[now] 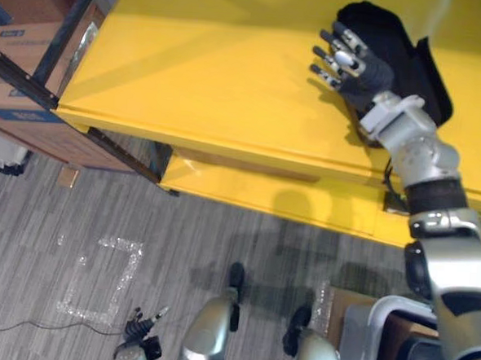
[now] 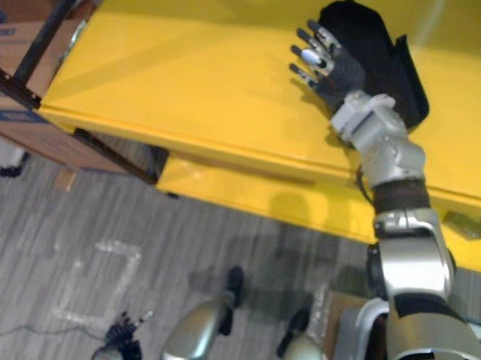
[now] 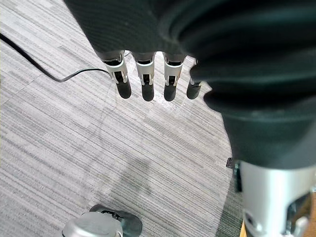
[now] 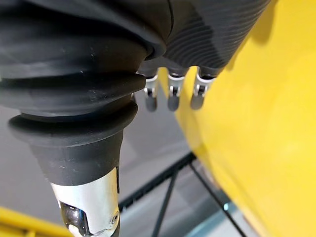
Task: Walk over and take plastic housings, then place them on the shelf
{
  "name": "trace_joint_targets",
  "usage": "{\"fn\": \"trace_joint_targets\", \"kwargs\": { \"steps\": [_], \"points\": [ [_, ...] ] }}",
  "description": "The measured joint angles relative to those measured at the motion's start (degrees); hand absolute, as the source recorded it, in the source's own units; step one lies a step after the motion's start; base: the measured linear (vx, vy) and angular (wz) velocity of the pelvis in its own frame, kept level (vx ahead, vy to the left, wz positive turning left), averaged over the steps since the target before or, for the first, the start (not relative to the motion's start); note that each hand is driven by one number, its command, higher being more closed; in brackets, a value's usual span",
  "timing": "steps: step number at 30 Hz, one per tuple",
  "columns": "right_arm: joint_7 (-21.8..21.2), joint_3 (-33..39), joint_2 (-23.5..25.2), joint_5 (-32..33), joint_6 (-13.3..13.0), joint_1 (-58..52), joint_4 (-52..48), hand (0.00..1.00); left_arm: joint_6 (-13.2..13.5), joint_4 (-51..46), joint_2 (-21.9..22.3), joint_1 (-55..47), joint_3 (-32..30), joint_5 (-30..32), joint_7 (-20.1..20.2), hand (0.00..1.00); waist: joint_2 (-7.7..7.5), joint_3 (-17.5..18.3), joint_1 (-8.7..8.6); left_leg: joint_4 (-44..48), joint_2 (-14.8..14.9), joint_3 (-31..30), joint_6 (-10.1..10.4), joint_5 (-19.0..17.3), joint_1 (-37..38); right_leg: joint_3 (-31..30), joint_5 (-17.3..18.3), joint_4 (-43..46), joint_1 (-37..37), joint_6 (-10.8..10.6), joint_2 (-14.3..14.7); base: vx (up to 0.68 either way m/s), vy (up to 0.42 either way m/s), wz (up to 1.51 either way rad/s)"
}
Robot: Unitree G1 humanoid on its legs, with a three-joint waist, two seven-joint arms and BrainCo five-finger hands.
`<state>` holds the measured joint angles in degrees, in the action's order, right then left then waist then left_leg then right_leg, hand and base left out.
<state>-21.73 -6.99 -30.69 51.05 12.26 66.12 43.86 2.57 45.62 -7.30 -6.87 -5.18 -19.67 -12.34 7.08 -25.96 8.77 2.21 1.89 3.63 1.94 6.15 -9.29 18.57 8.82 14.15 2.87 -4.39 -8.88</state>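
Left eye view: right hand (image 1: pixel 351 66), fingers straight and empty, over yellow shelf (image 1: pixel 190 63); black plastic housing (image 1: pixel 406 43) just beside it at 2 o'clock.

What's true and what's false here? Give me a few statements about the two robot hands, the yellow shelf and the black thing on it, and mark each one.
1. The right robot hand is up over the yellow shelf. True.
2. The right robot hand grips the black housing. False: its fingers are straight and hold nothing, and the housing lies on the shelf.
3. The left robot hand hangs above the grey floor. True.
4. The left robot hand carries a housing. False: it is open and empty.
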Motion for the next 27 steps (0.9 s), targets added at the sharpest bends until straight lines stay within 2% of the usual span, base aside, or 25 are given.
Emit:
{"fn": "trace_joint_targets", "kwargs": {
  "steps": [3, 8, 13, 22, 25, 27],
  "points": [
    [3.4, 0.0, -0.2, 0.0, -0.4, 1.5, 2.9, 0.0, 0.0, 0.0, -1.2, 0.0, 1.5, 0.0, 0.0, 0.0, 0.0, 0.0, 0.03, 0.0, 0.1, 0.0, 0.0, 0.0, 0.0, 0.0, -0.1, -0.1, 0.0, 0.1, 0.1, 0.0, 0.0, 0.0],
    [9.0, 1.7, -0.6, -0.1, -3.3, 1.9, 5.0, 0.0, 0.0, 0.0, -1.2, 0.1, 1.6, 0.0, 0.0, 0.0, 0.0, 0.0, 0.12, 0.0, 0.3, 0.1, 0.1, 0.0, -0.1, -0.1, -0.2, -0.3, 0.0, 0.2, 0.3, 0.0, 0.0, 0.0],
    [11.8, 5.0, -1.4, -0.1, -5.9, 3.0, 5.4, 0.0, 0.0, 0.0, -1.1, 0.1, 1.7, 0.0, 0.0, 0.0, 0.0, 0.0, 0.11, 0.0, 0.7, 0.2, 0.1, 0.1, -0.1, -0.1, -0.2, -0.3, 0.0, 0.2, 0.6, 0.0, 0.0, 0.0],
    [11.2, 5.9, -2.5, 0.0, -8.8, 3.0, 5.0, 0.0, 0.6, 0.0, -0.6, 0.1, 2.0, 0.0, 0.1, 0.0, 0.0, 0.0, 0.07, -0.3, 1.0, 0.7, 0.3, 0.2, 0.3, -0.7, -0.1, 0.2, 0.1, 0.3, 0.9, 0.0, 0.0, -0.02],
    [7.4, 5.9, -2.8, 0.3, -9.9, 3.1, 3.4, 0.0, 0.7, 0.0, -0.6, 0.1, 2.0, 0.1, 0.2, 0.0, 0.01, 0.0, 0.04, -0.3, 1.0, 0.9, 0.3, 0.2, 0.5, -0.9, -0.1, 0.2, 0.1, 0.3, 0.9, 0.0, 0.0, -0.04],
    [3.0, 5.8, -3.0, 2.2, -9.9, 3.2, 1.0, 0.0, 0.8, 0.0, -0.6, 0.0, 2.0, 0.1, 0.4, 0.0, 0.0, 0.0, -0.04, -0.6, 1.0, 1.2, 0.3, 0.2, 0.8, -1.2, -0.1, 0.2, 0.1, 0.3, 0.9, 0.01, 0.001, -0.07]
  ]
}}
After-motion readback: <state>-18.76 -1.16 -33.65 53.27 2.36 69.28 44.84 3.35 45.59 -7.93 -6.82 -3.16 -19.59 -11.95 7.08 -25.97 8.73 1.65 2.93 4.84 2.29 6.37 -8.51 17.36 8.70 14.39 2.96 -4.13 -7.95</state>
